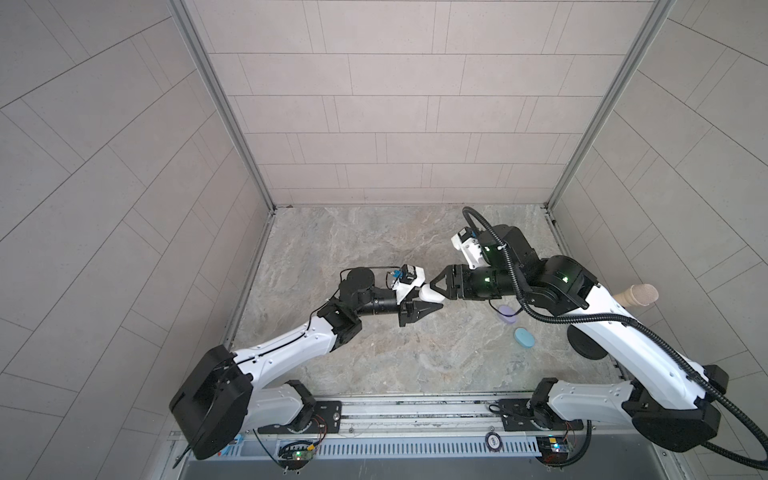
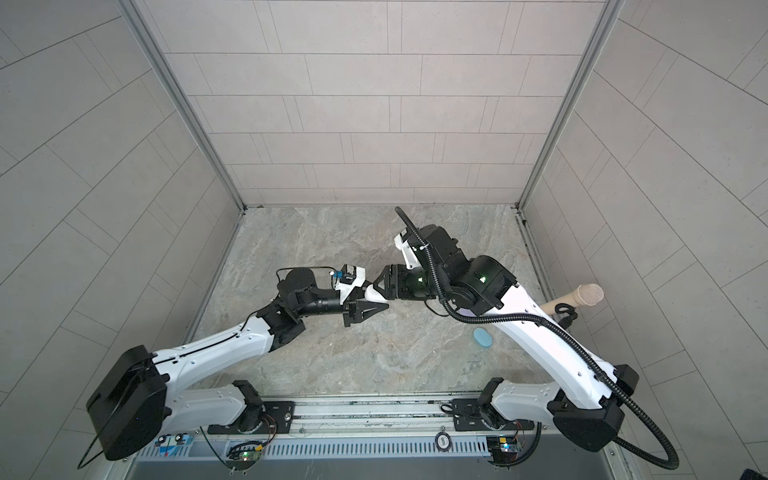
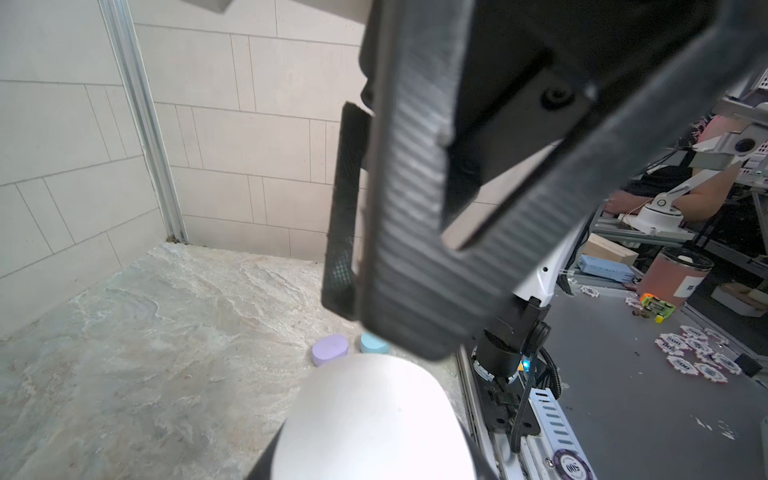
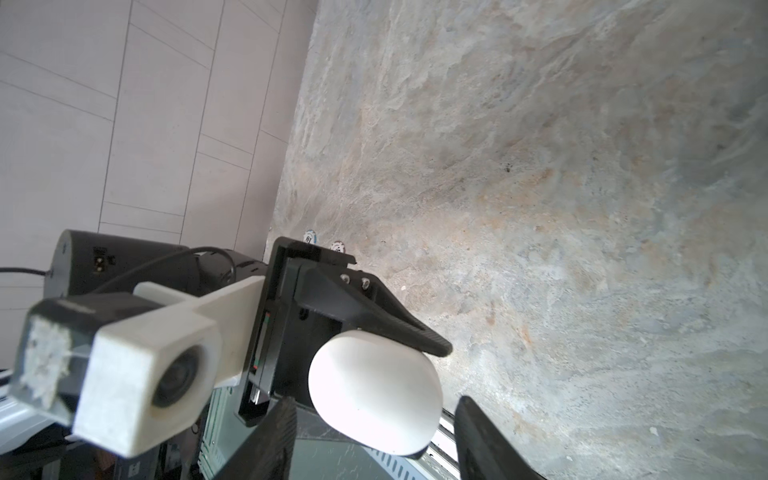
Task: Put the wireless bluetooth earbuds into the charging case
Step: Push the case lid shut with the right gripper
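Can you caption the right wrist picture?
Left end effector grips a white oval plastic case between open jaws of the right end effector.

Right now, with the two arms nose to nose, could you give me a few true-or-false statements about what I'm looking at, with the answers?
1. The white case is held up off the table. True.
2. The left gripper stands wide open. False: it is shut on the white case.
3. The lilac case and the blue case both lie on the table. True.
4. The right gripper grips the blue case. False: it stands open around the white case.
5. The blue case's lid is flipped up. False: it is closed.
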Robot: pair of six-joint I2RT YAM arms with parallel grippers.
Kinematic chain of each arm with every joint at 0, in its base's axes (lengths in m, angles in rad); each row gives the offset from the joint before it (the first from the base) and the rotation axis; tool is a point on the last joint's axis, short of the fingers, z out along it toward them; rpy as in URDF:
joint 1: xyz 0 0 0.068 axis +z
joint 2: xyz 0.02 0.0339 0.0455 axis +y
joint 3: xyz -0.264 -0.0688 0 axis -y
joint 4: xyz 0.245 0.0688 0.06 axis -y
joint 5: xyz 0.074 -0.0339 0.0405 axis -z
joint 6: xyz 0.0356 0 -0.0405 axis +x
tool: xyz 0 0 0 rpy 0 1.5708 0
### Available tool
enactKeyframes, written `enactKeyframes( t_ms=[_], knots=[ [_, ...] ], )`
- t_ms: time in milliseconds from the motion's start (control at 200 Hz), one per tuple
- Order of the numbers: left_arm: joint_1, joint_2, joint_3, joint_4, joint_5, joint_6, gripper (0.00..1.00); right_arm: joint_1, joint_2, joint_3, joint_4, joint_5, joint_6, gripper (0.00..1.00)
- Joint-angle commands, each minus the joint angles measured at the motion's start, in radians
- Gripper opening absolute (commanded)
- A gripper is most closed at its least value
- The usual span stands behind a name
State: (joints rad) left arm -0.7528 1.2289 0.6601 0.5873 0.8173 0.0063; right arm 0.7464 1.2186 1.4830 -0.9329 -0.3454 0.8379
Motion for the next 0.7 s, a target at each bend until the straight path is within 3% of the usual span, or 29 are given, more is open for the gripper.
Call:
enactKeyframes(
  t_ms=[0, 275, 696],
  knots=[
    [-0.018, -0.030, 0.051, -0.110, -0.029, 0.098, 0.11, -0.002, 0.007, -0.003, -0.030, 0.010, 0.034, 0.69],
    [-0.023, -0.037, 0.054, -0.136, -0.041, 0.118, 0.11, 0.012, 0.049, -0.012, -0.032, -0.007, 0.052, 0.77],
    [-0.024, -0.033, 0.057, -0.140, -0.036, 0.120, 0.11, 0.044, 0.096, -0.033, -0.007, -0.024, 0.091, 0.81]
  ],
)
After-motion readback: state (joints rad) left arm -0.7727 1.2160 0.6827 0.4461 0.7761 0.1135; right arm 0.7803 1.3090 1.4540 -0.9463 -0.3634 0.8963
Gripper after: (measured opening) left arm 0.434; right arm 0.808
